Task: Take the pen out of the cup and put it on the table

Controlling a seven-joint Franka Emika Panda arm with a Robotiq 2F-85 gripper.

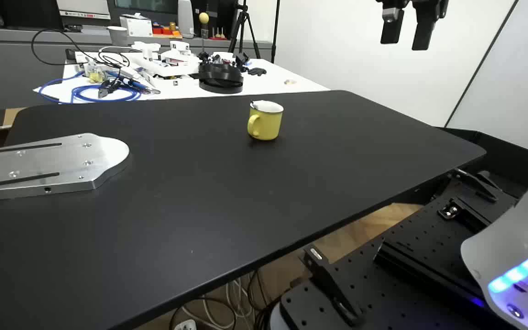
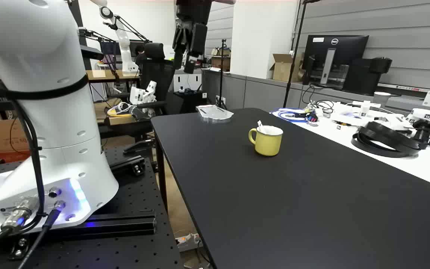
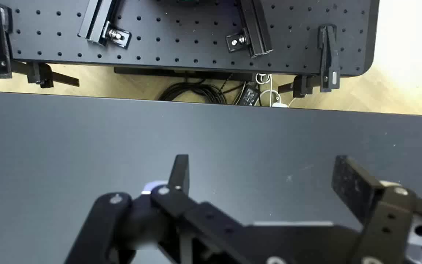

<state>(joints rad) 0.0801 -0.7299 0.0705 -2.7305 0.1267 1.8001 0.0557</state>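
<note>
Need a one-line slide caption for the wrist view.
Wrist view: open jaws above the table, cables visible between it and the perforated plate.

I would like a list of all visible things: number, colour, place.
black table: one, black, foreground
mug: one, yellow, on the black table
pen: one, pale end showing, in the mug
metal plate: one, silver, at the black table's edge
white table: one, white, by the black table
cables and small parts: many, mixed colours, on the white table
chair: one, black, background
boxes: several, brown, background
monitors: several, black, background
distant arm: one, white, background
robot's own arm: one, white, on a holed board
claw: one, black, open, above the black table
</note>
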